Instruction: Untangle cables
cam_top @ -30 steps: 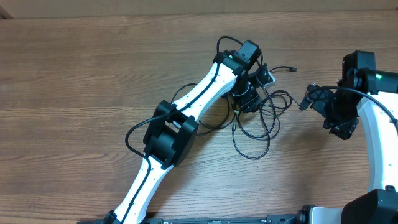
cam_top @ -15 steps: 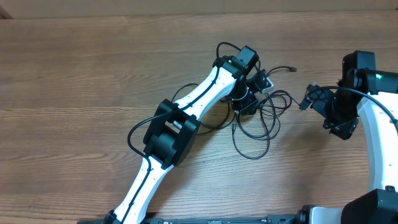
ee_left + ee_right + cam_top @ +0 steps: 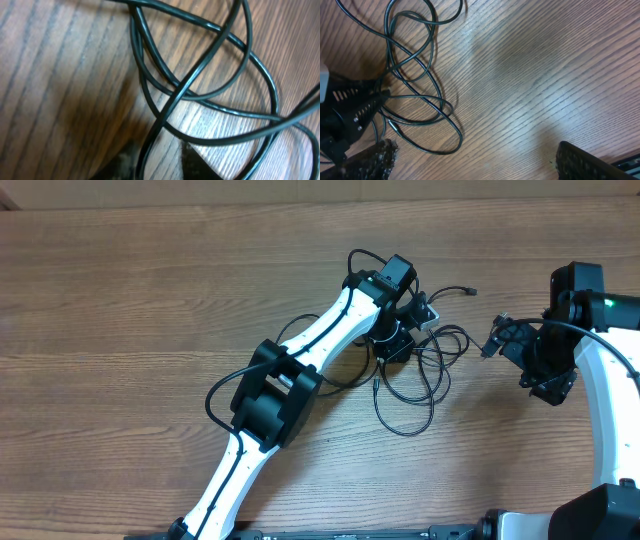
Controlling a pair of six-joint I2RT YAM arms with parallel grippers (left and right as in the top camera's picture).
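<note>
The cables point(image 3: 425, 370) lie in a loose black tangle on the wooden table point(image 3: 150, 300), right of centre. One plug end point(image 3: 470, 290) trails off toward the back. My left gripper point(image 3: 398, 340) is down on the tangle's left side. In the left wrist view its fingertips point(image 3: 197, 165) stand close together with a single strand point(image 3: 150, 145) running between them, and wood still shows in the gap. My right gripper point(image 3: 503, 340) hovers to the right of the tangle, apart from it. Its fingers point(image 3: 580, 160) are spread wide with nothing between them. The cables point(image 3: 415, 75) sit at the upper left of the right wrist view, with a silver-tipped end point(image 3: 392, 127).
The left arm point(image 3: 290, 380) stretches diagonally from the front edge to the tangle. The right arm point(image 3: 600, 380) stands along the right edge. Bare wood surrounds the tangle to the left, at the back and in front.
The left gripper's jaws have narrowed around the strand, and its wrist has shifted slightly. The cables and the right arm have not moved.
</note>
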